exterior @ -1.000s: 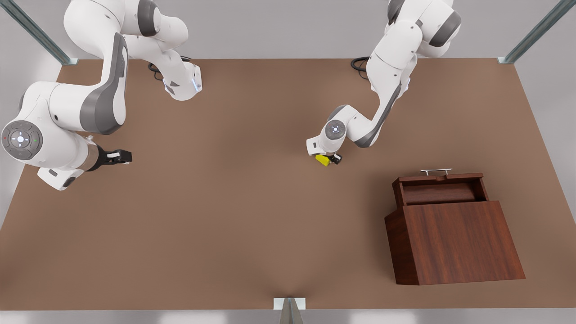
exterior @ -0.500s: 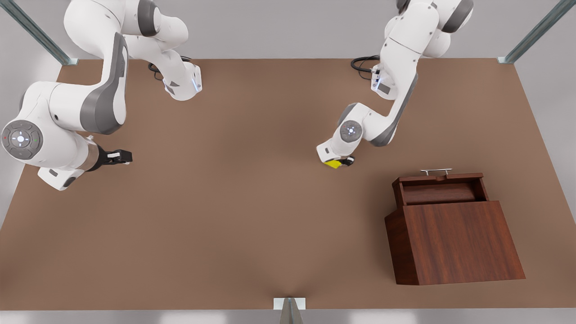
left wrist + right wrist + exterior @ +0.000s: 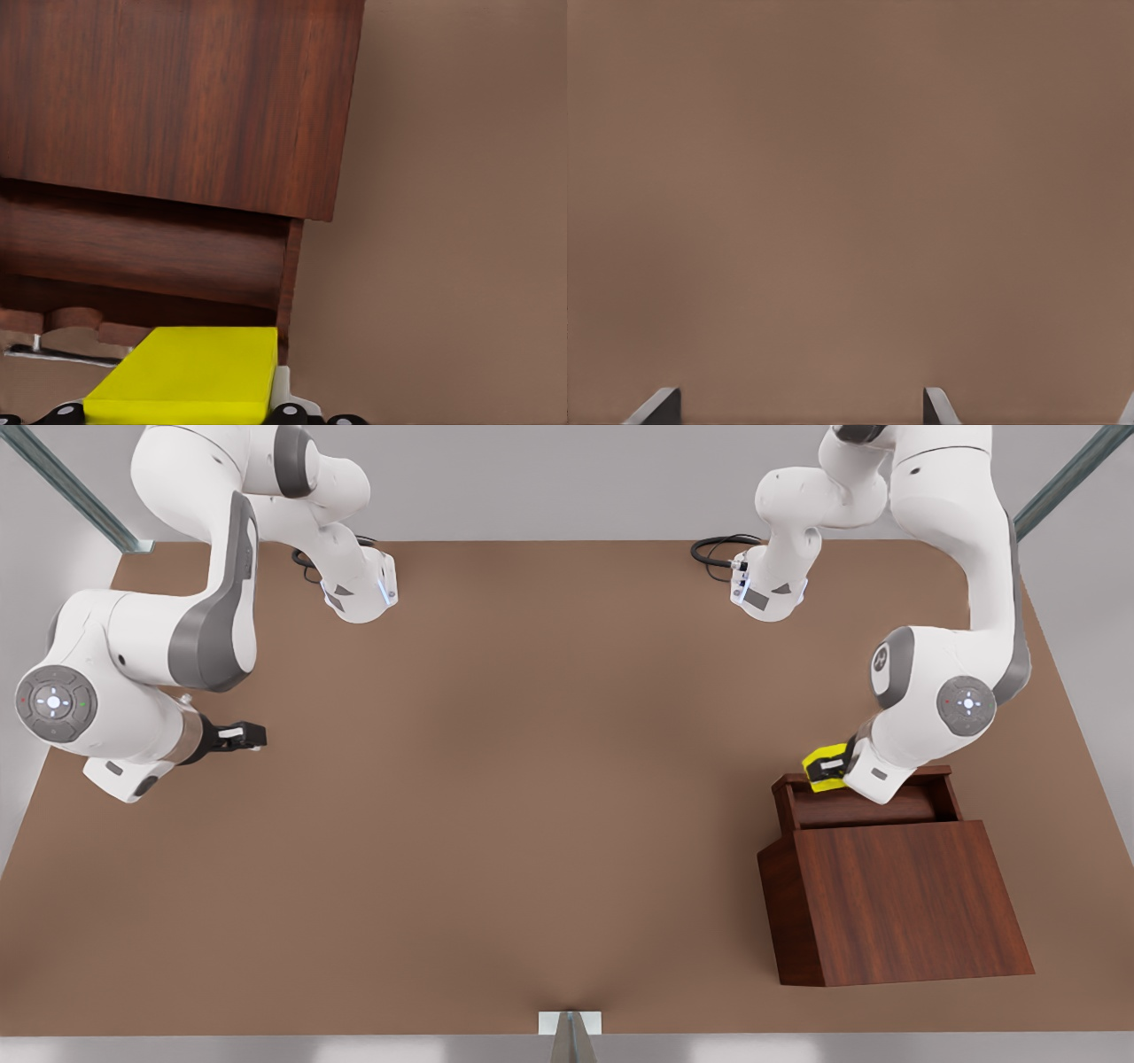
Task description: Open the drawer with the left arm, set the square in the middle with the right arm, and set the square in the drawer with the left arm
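The yellow square [image 3: 824, 766] is held in my left gripper [image 3: 836, 765], which is shut on it, at the front view's right. It hangs just above the far left corner of the open drawer [image 3: 864, 806] of the wooden cabinet [image 3: 904, 899]. The left wrist view has the square [image 3: 186, 376] close up, with the drawer [image 3: 142, 252] beyond it and part of its silver handle [image 3: 62, 354] beside it. My right gripper [image 3: 248, 735] waits open above the table at the front view's left. Its fingertips [image 3: 656, 409] stand wide apart over bare tabletop.
The brown table [image 3: 496, 824] stretches between the two arms. Both arm bases [image 3: 359, 593] stand at its far edge, with black cables beside them. Metal posts mark the corners.
My left arm has lifted the square off the middle of the table and swung it toward the front view's right, to the drawer's edge. The right arm has barely moved.
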Controlling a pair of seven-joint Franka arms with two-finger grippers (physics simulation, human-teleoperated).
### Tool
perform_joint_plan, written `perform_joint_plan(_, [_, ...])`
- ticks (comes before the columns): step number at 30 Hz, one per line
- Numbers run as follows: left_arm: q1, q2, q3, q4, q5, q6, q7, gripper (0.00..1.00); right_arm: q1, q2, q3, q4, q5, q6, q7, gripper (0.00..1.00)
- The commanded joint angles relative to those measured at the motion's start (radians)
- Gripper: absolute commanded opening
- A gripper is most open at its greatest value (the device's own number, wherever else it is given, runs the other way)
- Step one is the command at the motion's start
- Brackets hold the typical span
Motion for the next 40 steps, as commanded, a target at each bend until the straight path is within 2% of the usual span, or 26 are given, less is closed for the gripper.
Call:
perform_joint_plan(1, [0.000,0.007,0.000,0.000,0.007,0.013,0.000,0.72,0.001,0.000,0.000,0.000,0.000,0.000,0.000,1.00])
perform_joint_plan(6, [0.035,0.085,0.000,0.011,0.044,0.105,0.020,0.72,0.001,0.000,0.000,0.000,0.000,0.002,0.000,1.00])
perform_joint_plan(10, [0.037,0.054,0.000,-0.043,0.051,0.083,0.046,0.72,0.002,0.005,0.000,0.002,0.002,0.002,0.000,1.00])
perform_joint_plan(22, [0.086,0.091,0.000,-0.038,0.079,0.129,0.080,0.72,0.014,0.006,-0.002,0.002,0.002,0.002,0.000,1.00])
perform_joint_plan(23, [0.086,0.090,0.000,-0.037,0.079,0.129,0.080,0.76,0.014,0.006,-0.002,0.002,0.002,0.002,0.000,1.00])
perform_joint_plan(24, [0.086,0.090,0.000,-0.035,0.079,0.129,0.080,0.98,0.014,0.006,-0.002,0.002,0.002,0.002,0.000,1.00])
perform_joint_plan(30, [0.089,0.074,0.000,-0.034,0.093,0.122,0.075,1.00,0.016,0.006,0.000,0.002,0.002,0.002,0.031,1.00])
perform_joint_plan(31, [0.088,0.021,-0.005,-0.032,0.090,0.083,0.057,1.00,0.016,0.006,0.000,0.002,0.002,0.002,0.031,1.00])
perform_joint_plan(33, [0.068,-0.094,-0.143,0.038,0.090,-0.128,0.072,1.00,0.016,0.006,0.000,0.002,0.002,0.002,0.031,1.00])
perform_joint_plan(34, [0.040,-0.098,-0.193,0.100,0.091,-0.193,0.074,1.00,0.016,0.006,0.000,0.002,0.002,0.002,0.031,1.00])
perform_joint_plan(36, [-0.031,-0.082,-0.203,0.215,0.093,-0.285,0.212,1.00,0.016,0.006,0.000,0.003,0.002,0.002,0.031,1.00])
perform_joint_plan(40, [-0.041,-0.081,-0.201,0.252,0.094,-0.326,0.250,1.00,0.013,-0.006,0.004,0.008,0.000,0.002,0.034,1.00])
